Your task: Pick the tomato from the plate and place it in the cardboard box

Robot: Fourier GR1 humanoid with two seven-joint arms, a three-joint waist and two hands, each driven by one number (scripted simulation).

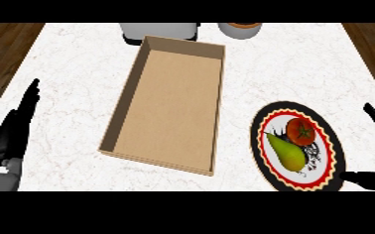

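Head view: plate w/ tomato & pear by box; left hand, right hand released.

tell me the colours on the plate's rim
The plate is rimmed black, then red with yellow scalloped edging; head view.

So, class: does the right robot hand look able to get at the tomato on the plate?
Probably yes: the right robot hand sits beside the plate, and the tomato lies uncovered, with only the pear beside it.
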